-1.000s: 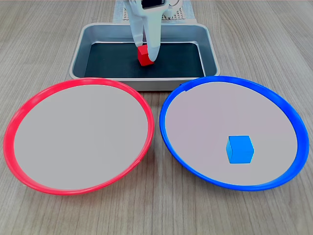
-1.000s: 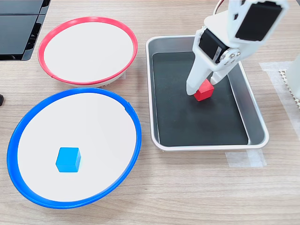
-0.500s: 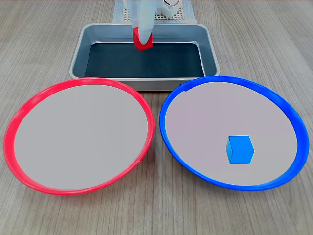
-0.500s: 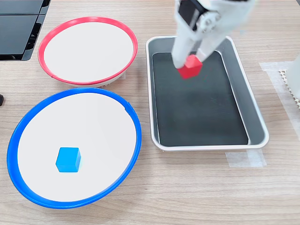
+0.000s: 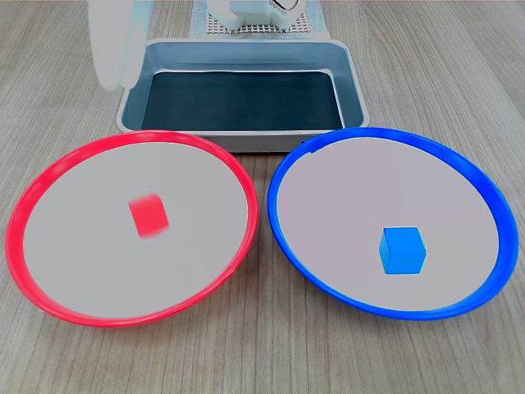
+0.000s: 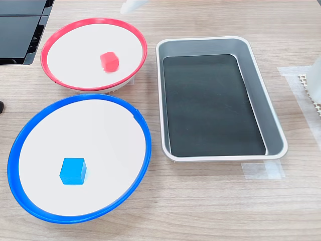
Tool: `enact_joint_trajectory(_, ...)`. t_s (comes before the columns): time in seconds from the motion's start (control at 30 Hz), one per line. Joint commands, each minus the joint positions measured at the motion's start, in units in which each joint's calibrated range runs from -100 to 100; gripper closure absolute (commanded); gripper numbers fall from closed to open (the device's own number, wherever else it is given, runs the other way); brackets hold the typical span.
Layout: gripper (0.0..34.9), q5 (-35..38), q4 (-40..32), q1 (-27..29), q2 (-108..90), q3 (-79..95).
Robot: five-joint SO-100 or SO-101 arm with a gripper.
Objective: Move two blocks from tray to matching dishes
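The red block (image 5: 148, 216) shows blurred inside the red-rimmed dish (image 5: 49, 176), just right of its middle; in the second exterior view the red block (image 6: 109, 61) is near the centre of that dish (image 6: 60, 35). The blue block (image 5: 402, 249) rests in the blue-rimmed dish (image 5: 459, 156), also shown as the blue block (image 6: 73, 170) in its dish (image 6: 143, 145). The tray (image 5: 354, 90) holds no block. My gripper (image 5: 115, 74) is a white blur above the tray's left corner, holding nothing; only its tip (image 6: 131, 6) shows at the second exterior view's top edge.
The tray (image 6: 276, 125) sits on a wooden tabletop, with tape patches at its corner (image 6: 263, 170). The arm's white base (image 5: 254, 12) stands behind the tray. A black device (image 6: 20, 30) lies at the second exterior view's left edge.
The gripper carried the red block out of the tray, swung to the first exterior view's left and let it go. The red block is now in the red-rimmed dish.
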Motion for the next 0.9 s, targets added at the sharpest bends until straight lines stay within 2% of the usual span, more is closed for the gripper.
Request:
enact_joint_trajectory(0.0,11.6,0.3,-0.2,0.5,-1.7,-0.4)
enact_joint_trajectory(0.13,25.3,0.2,0.0,-1.3,-8.2,5.5)
enact_joint_trajectory(0.2,34.6,-0.1,-2.4,-3.6,-15.1,12.8)
enact_joint_trajectory(0.37,34.7,-6.3,-14.7,-10.1,-40.8,40.1)
enact_joint_trajectory(0.5,34.8,-10.2,-26.2,-12.9,-71.9,72.7)
enact_joint_trajectory(0.6,34.8,-10.5,-22.1,-12.4,-84.0,81.7)
enact_joint_trajectory(0.73,34.8,-10.4,-18.4,-10.7,-90.5,88.8)
enact_joint_trajectory(0.87,34.8,-10.7,-8.6,-10.6,-95.2,89.1)
